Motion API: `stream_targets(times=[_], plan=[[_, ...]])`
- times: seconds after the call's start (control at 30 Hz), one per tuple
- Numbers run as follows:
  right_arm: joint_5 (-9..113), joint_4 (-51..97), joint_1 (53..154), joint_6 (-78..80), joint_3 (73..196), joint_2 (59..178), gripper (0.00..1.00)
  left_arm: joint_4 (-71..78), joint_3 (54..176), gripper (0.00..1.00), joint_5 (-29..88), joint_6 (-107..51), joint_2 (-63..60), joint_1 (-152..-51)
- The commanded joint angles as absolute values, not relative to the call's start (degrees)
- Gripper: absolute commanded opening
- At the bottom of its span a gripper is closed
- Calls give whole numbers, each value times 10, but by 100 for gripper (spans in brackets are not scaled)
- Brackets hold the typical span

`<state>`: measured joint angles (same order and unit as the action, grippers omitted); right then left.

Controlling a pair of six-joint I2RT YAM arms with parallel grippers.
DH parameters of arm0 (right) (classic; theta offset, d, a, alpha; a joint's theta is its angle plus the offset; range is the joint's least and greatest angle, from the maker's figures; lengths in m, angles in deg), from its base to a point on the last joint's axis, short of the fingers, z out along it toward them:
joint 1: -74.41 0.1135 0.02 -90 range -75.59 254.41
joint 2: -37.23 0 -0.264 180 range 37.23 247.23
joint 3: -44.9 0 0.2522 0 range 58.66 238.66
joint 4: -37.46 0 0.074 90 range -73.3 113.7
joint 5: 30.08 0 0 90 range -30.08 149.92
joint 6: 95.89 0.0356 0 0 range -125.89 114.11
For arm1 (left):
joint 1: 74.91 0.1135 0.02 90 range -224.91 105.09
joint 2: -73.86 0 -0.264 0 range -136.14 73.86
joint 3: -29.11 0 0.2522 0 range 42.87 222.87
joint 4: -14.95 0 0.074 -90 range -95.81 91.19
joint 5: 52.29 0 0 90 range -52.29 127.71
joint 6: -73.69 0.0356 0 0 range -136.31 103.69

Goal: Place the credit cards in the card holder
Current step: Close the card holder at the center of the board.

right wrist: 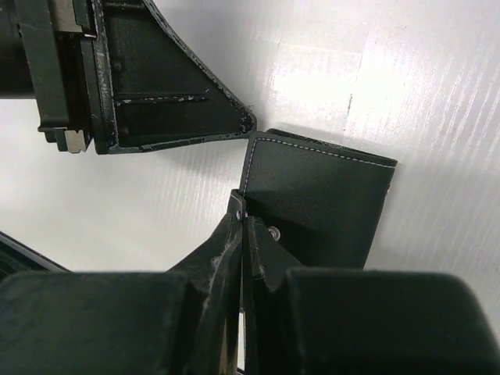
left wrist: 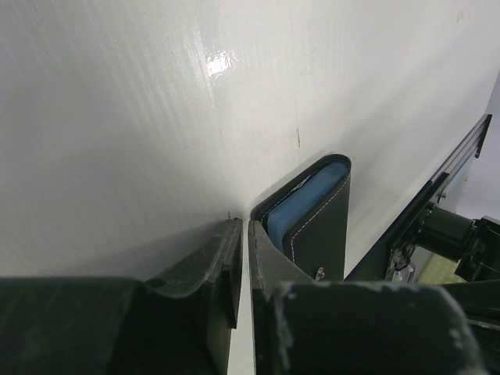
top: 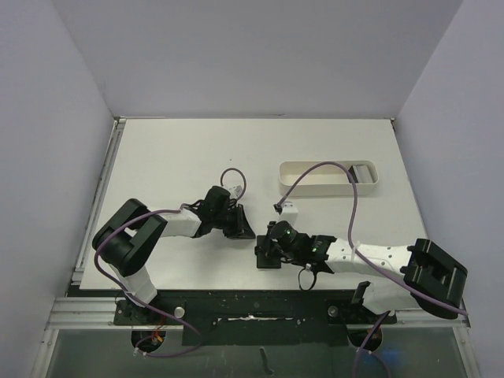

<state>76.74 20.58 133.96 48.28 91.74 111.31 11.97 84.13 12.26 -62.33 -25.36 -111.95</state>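
Near the front middle of the table [top: 173, 157]: holder [top: 266, 261], black, folded, with both claws at it.

Left claw [top: 239, 224]: comes in from the left, low over the table. Wrist view shows the fingers [left wrist: 211, 266] almost together with only a thin slit between them. Nothing seen in the slit. Holder sits just beside the right-hand finger, touching or nearly so. Its long edge faces the camera with white stitching along it, and a bluish layer shows at the slightly parted side. Card or lining, cannot tell.

Right claw [right wrist: 244, 223]: comes in from the right, directly over the holder in the top view. Jaws fully closed, tips pressed together at the holder's left edge, next to a small metal snap. Cannot tell whether a thin flap is pinched between them. Holder's black outer face lies beyond the tips, with a stitched border on top and left. From this view the left claw's tip meets the holder's upper left corner.

Tray [top: 293, 177]: long, white, rectangular, at the back right, well apart from both claws. One grey card [top: 362, 172] lies inside at its right end. No other card is clearly visible.

Cables [top: 358, 213]: purple, one loops over the tray from the right arm, another curls above the left wrist. Small white plug [top: 287, 209] sits on the right wrist, at the cable's end.
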Motion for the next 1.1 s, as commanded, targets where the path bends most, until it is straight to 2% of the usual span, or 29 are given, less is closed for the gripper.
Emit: stream_targets(times=[0.0, 0.17, 0.23, 0.37, 0.5, 0.77, 1.07], plan=[[771, 215, 1335, 503, 910, 1097, 0, 121, 855, 8, 134, -611, -247, -1121], [774, 219, 1335, 510, 898, 1102, 0, 122, 852, 9, 128, -617, -242, -1121], [774, 221, 1336, 510, 897, 1103, 0, 148, 844, 16, 112, -632, -234, -1119], [776, 225, 1336, 511, 892, 1106, 0, 260, 809, 23, 41, -696, -230, -1116], [774, 232, 1335, 513, 887, 1113, 0, 324, 784, 30, 20, -726, -244, -1117], [772, 235, 1335, 514, 887, 1120, 0, 425, 745, 33, 13, -769, -243, -1115], [774, 233, 1335, 514, 886, 1115, 0, 416, 751, 34, 29, -754, -277, -1121]])
